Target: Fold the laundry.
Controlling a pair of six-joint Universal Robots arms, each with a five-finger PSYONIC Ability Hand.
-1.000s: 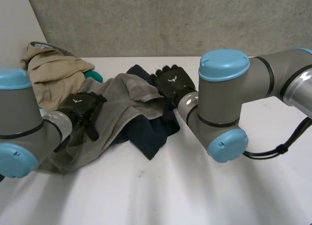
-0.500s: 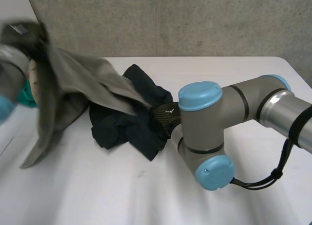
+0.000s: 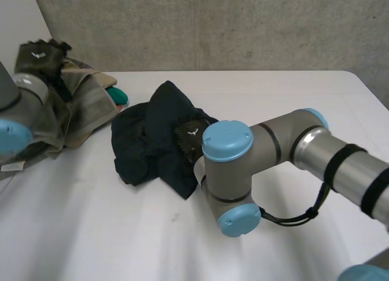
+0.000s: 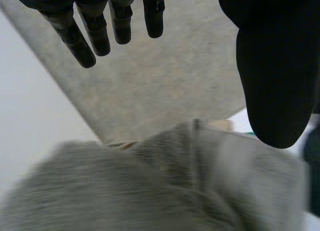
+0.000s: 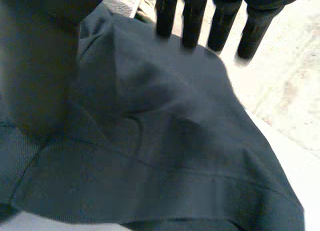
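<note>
**Hands loose over the laundry**

I see my left hand (image 3: 39,55) raised above the grey towel (image 3: 76,114), which is heaped at the far left of the tabletop (image 3: 109,232). Its fingers (image 4: 85,41) are straight and spread, holding nothing. My right hand (image 3: 191,135) lies on the dark garment (image 3: 146,144) mid-tabletop, fingers straight, thumb apart, gripping nothing.

High head camera; right wrist camera close on shared dark garment (image 3: 152,135)
</note>
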